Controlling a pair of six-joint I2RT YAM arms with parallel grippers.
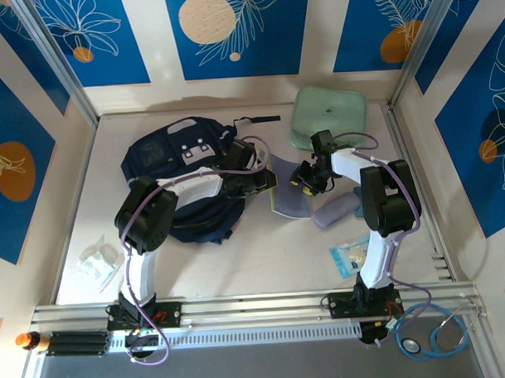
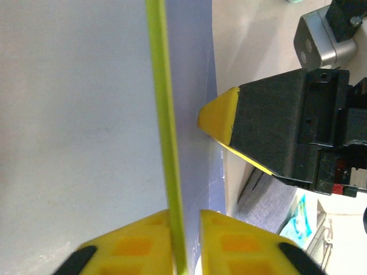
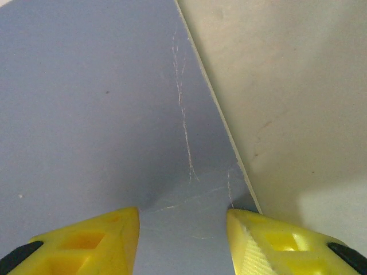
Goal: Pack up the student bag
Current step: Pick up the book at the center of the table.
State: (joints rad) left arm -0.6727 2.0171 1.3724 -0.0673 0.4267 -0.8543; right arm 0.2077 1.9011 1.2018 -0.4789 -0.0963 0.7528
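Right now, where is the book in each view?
Top: book at centre, just right of the bag.
Left wrist: book edge-on, running up from the left gripper, which pinches it.
Right wrist: book across left and centre, beyond the right gripper.
Landmark: right gripper, yellow tip on the book; beside it in top.

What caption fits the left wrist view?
Left fingers pinch a lilac folder by its green edge, right finger against its face.

You get bright, even light from above. Soft, faint shadows lie on the surface (image 1: 280, 254). Up close, the left claw (image 2: 184, 229) looks blurry at the picture's bottom edge.
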